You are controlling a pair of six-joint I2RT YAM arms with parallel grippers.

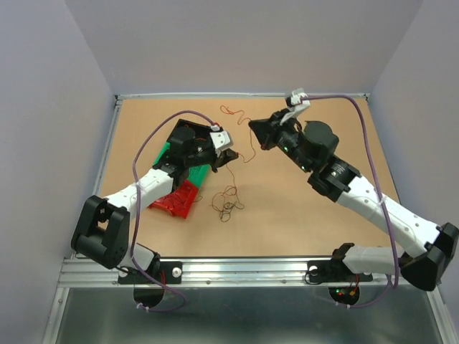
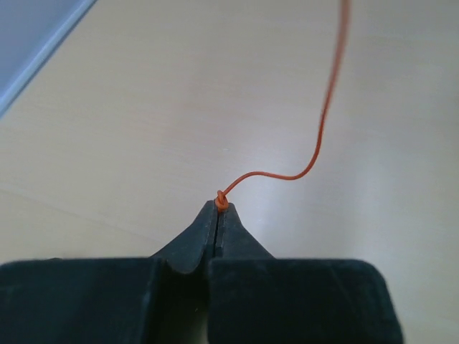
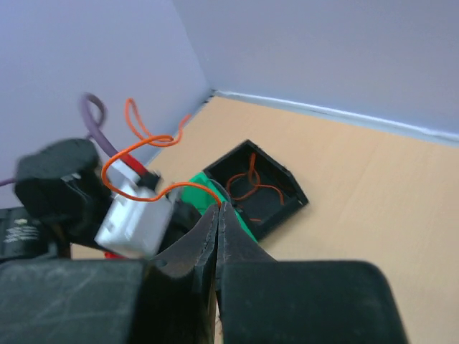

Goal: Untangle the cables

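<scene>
A single orange wire (image 1: 252, 147) hangs between my two grippers above the table. My left gripper (image 1: 224, 160) is shut on one knotted end of it (image 2: 221, 202), and the wire rises away to the upper right in the left wrist view. My right gripper (image 1: 251, 125) is shut on the wire's other part (image 3: 218, 203); from there it loops off to the left (image 3: 118, 161). A small wiry bunch of thin cables (image 1: 228, 203) lies on the table below the grippers, with a strand running up to my left gripper.
A green bin (image 1: 203, 175) and a red bin (image 1: 176, 200) lie under the left arm. The right wrist view shows a black bin (image 3: 295, 195) with orange-brown wires (image 3: 247, 183) inside, next to the green bin (image 3: 192, 189). Walls ring the table.
</scene>
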